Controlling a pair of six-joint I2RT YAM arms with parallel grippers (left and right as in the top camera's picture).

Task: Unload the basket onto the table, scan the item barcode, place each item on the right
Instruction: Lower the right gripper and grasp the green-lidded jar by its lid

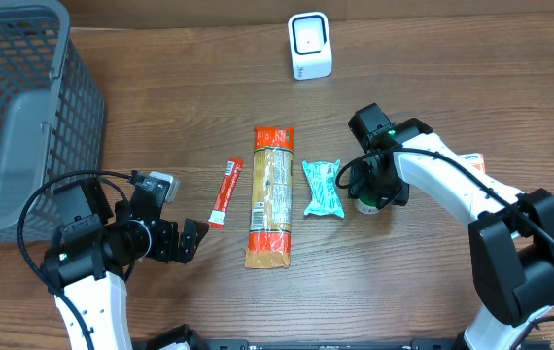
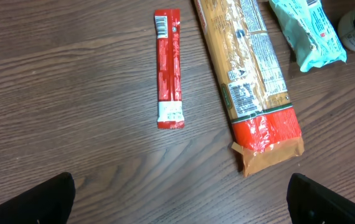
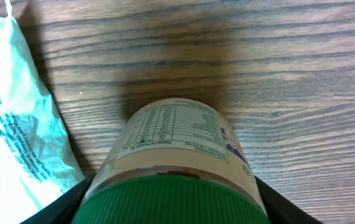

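Your wooden table fills the overhead view. The grey mesh basket stands in the upper left corner.

Your right arm comes in from the lower right edge and reaches toward the middle. The right gripper is at centre right, directly over the jar. In the right wrist view one finger lies against each side of the green lid, so the gripper is closed on the jar at its lid. The jar stands upright on the wood with its printed label facing up the frame.

Your left arm is at the lower left. The left gripper points right, its jaws are spread wide, and nothing is between them. Its fingers show only as dark shapes in the two bottom corners of the left wrist view.

The long pasta packet lies flat in the centre, running top to bottom of the frame, with orange-red ends. The teal packet lies just right of the pasta packet and just left of the jar; in the right wrist view it is close beside the jar. The white scanner stands at top centre, well apart from the jar. The red stick sachet lies left of the pasta packet, near the left gripper's fingertips but apart from them, with a barcode at its upper end.
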